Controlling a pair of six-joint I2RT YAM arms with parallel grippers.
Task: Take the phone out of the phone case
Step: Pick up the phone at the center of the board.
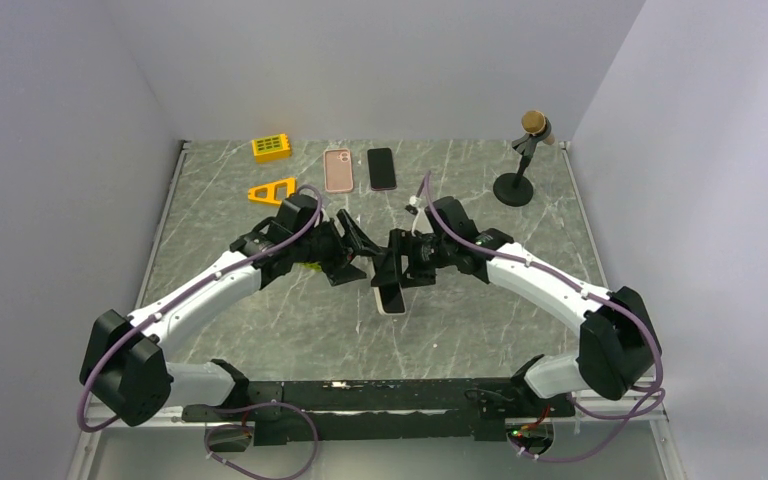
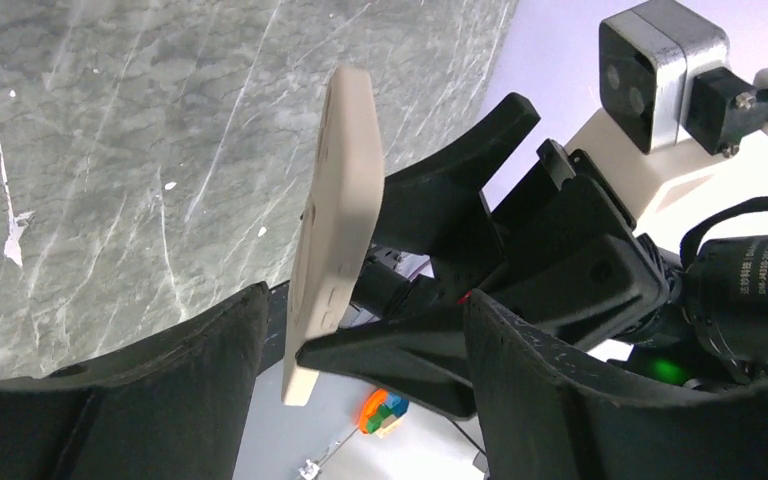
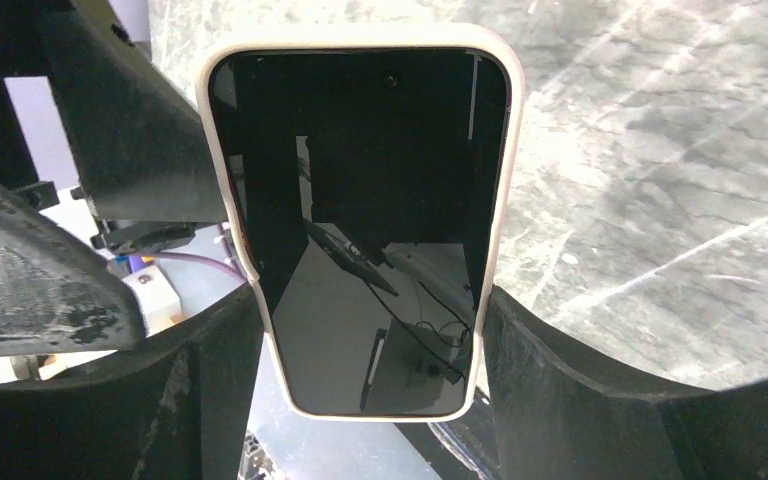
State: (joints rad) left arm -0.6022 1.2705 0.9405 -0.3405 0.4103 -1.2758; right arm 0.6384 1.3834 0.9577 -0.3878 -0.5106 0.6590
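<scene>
Over the near middle of the bench [image 1: 290,330], a grey-green slab veined like marble, the phone [image 3: 360,180] is held inside its phone case [image 3: 497,200]. The phone is seen as a flat rectangle with rounded corners and a glossy black screen full of reflections. The phone case is a smooth, matt cream shell whose rim is wrapped round the screen. The right jaws, of scuffed matt black plastic, are closed onto the two long edges of the phone case, with the screen turned towards the right wrist camera. The left jaws are spread wide. One end of the phone case is seen edge-on between them, close by one finger, though contact cannot be made out. Farther back, an orange triangle [image 1: 272,190], a pink case [image 1: 337,169], a dark phone [image 1: 381,168] and a yellow block [image 1: 271,147] are laid flat. A black stand [image 1: 516,185] topped by a brown ball is placed at the far right.
</scene>
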